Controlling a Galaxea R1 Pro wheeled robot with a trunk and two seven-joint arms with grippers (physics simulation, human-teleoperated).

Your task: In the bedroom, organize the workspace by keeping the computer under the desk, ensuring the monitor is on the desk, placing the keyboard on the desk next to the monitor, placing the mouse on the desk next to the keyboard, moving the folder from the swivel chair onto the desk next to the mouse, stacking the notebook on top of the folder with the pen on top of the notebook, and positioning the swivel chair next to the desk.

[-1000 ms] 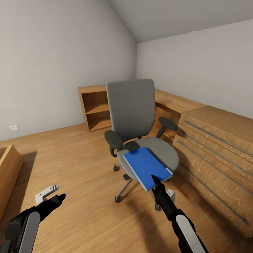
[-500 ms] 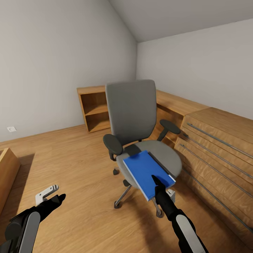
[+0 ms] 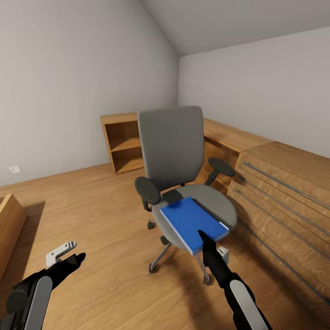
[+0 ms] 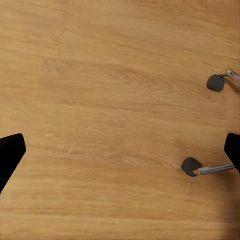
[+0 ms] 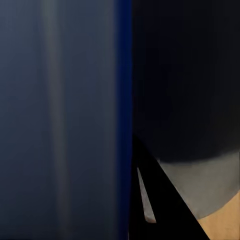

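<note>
The grey swivel chair (image 3: 172, 146) stands in the middle of the wooden floor, facing me. A bright blue folder (image 3: 190, 219) rests on its seat, with its near corner lifted by my right gripper and overhanging the front edge. My right gripper (image 3: 202, 237) reaches up to that near corner, its dark tip touching the folder's edge. The right wrist view is pressed against the folder (image 5: 60, 115), a blurred blue surface, and one dark finger shows beside the folder's edge. Low at the left, over bare floor, my left gripper (image 3: 68, 259) hangs open, with two chair casters (image 4: 191, 166) in its wrist view.
A light wooden drawer chest (image 3: 284, 197) with long metal handles runs along the right, close to the chair. A wooden open shelf unit (image 3: 121, 142) stands against the back wall. Another wooden piece (image 3: 9, 224) sits at the far left. Open floor lies left of the chair.
The whole picture has shifted slightly, so the camera moved. My right gripper stays at the folder's near corner, and the left arm has not moved.
</note>
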